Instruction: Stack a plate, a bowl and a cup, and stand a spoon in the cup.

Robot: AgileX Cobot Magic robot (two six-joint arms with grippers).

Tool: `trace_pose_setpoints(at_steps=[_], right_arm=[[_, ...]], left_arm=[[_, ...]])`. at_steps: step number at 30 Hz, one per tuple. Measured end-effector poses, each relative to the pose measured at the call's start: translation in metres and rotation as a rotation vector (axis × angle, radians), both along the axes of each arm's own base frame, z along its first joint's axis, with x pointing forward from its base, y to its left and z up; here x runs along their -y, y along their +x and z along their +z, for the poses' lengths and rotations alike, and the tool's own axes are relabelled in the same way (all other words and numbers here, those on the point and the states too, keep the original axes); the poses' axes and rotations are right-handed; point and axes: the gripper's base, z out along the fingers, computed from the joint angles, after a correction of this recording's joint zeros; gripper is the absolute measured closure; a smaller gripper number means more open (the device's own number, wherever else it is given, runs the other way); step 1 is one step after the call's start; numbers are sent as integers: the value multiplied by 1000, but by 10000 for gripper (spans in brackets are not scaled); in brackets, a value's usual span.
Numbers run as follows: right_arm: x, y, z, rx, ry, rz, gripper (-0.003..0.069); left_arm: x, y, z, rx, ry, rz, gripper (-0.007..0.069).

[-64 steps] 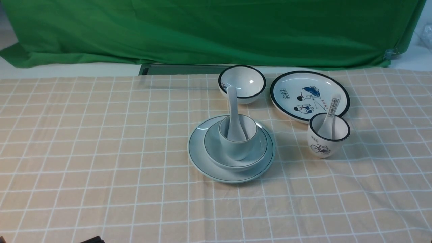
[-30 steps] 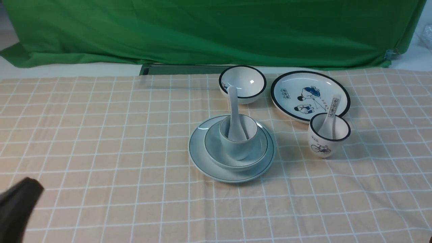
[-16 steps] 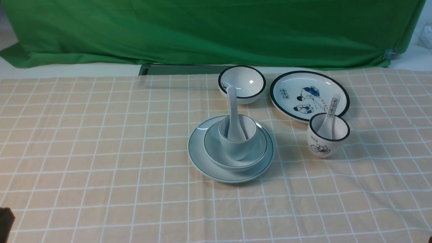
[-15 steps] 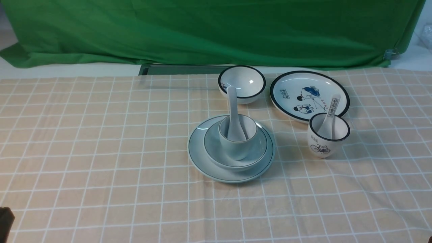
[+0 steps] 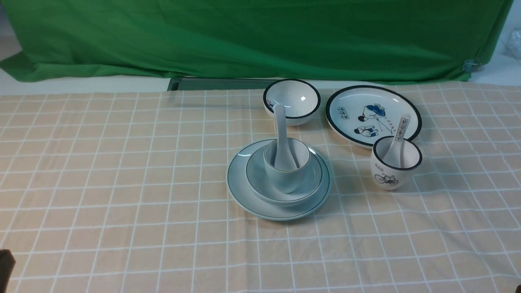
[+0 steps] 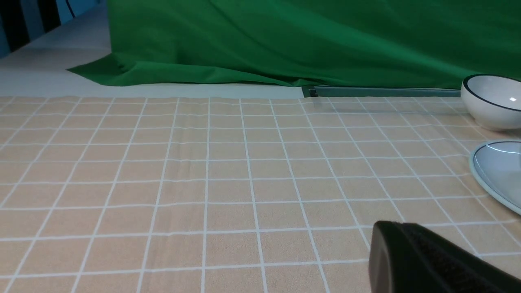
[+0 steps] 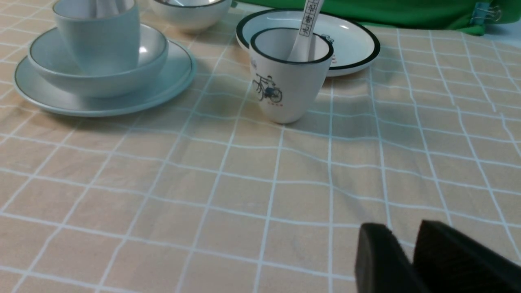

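Observation:
In the middle of the table the pale blue-green plate carries the bowl, and the cup stands in the bowl. The plain white spoon stands in the cup, handle leaning toward the back. The right wrist view shows the same plate, bowl and cup. My left gripper is shut and empty, well above the cloth, left of the plate's rim; only a sliver of it shows in the front view. My right gripper is open by a narrow gap, empty, near the front right.
A white cup with a bicycle drawing holds a printed spoon right of the stack. Behind it lie a cartoon plate and a small dark-rimmed white bowl. A green cloth hangs at the back edge.
My left gripper has drawn back from the front view's lower left toward the near corner. The stack and the other dishes have not moved.

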Motion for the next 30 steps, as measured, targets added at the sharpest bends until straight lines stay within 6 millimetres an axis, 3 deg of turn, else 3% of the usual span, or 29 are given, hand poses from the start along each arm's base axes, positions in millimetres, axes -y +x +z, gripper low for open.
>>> trace_pose_setpoints(at_steps=[30], right_arm=[[0, 0, 0, 0, 0, 0, 424]], left_arm=[[0, 0, 0, 0, 4, 0, 622]])
